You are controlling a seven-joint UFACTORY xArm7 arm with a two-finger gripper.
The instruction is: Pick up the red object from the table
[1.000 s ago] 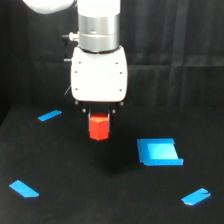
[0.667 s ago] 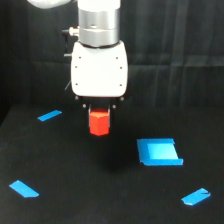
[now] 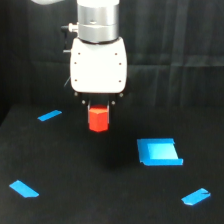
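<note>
the red object sits directly under the gripper, clamped between its fingers with its long axis upright. it appears to hang clear above the table, left of the blue square patch.

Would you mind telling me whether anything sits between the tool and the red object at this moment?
Nothing visible does. The red object sits directly at the tool, its top tucked between the fingers, above the black table. The blue square patch and blue tape strips lie off to the sides.
</note>
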